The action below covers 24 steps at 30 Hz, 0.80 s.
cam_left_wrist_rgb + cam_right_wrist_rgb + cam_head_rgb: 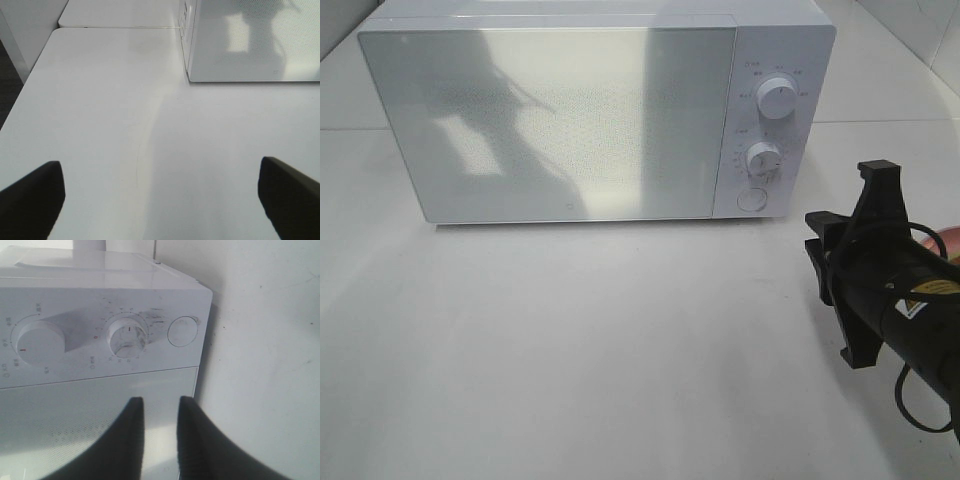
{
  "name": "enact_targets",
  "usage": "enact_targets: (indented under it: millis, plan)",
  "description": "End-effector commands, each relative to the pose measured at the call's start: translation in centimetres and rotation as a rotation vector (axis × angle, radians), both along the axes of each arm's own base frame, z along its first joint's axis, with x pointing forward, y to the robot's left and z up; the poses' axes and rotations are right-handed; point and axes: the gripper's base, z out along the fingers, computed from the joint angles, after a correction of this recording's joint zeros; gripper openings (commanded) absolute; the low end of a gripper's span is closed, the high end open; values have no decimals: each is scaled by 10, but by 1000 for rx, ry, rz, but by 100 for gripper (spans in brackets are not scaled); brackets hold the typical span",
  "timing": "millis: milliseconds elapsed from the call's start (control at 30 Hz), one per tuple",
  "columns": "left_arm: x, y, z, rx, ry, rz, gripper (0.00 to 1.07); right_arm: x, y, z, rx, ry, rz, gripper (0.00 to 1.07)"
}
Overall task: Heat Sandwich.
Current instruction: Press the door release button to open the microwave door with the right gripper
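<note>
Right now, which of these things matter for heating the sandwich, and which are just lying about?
For the job: white microwave, door shut; its round button; upper knob; lower knob; pink plate edge, far right; right claw, facing the controls. The sandwich is out of sight.
Just there: white table; left claw, wide open over bare tabletop.

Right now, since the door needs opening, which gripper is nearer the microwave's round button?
Right. The right gripper faces the control panel, close to the round button. The left gripper hovers over the table off the microwave's opposite front corner, farther away.
</note>
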Motion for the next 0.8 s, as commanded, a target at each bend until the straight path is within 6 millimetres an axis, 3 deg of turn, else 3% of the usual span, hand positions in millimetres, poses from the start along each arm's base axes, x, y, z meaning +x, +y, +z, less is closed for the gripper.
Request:
enact_targets:
  millis: [33, 533, 800]
  plan:
    - [-4, 0, 0, -4, -33, 4, 101, -1, 2, -2, 5, 21, 17, 0]
    - [-4, 0, 0, -4, -33, 4, 101, 0, -5, -11, -5, 133, 2, 0]
    - [-4, 0, 0, -4, -33, 4, 101, 18, 6, -14, -14, 148, 39, 0]
